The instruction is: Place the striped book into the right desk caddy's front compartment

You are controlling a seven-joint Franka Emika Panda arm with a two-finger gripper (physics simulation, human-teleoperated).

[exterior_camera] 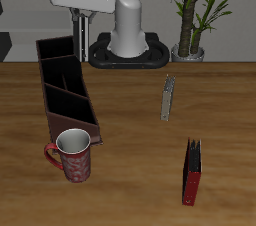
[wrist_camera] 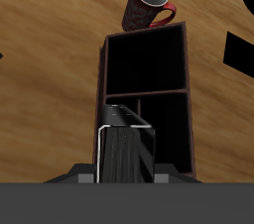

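My gripper (exterior_camera: 78, 32) hangs above the back end of the right desk caddy (exterior_camera: 72, 120), a long dark reddish-brown box with inner dividers. It is shut on the striped book (wrist_camera: 127, 151), which hangs upright between the fingers; narrow dark and pale stripes run down its cover. In the wrist view the book is over the caddy's (wrist_camera: 103, 79) smaller back sections. The larger open section lies beyond it, towards the mug. In the exterior view the book shows only as a thin dark sliver under the hand.
A red patterned mug (exterior_camera: 73, 155) stands just off the caddy's front end, also seen in the wrist view (wrist_camera: 149, 0). A thin grey-olive book (exterior_camera: 168, 98) stands mid-table, and a red-and-black book (exterior_camera: 191, 172) nearer the front edge. A potted plant (exterior_camera: 195, 10) stands at the back.
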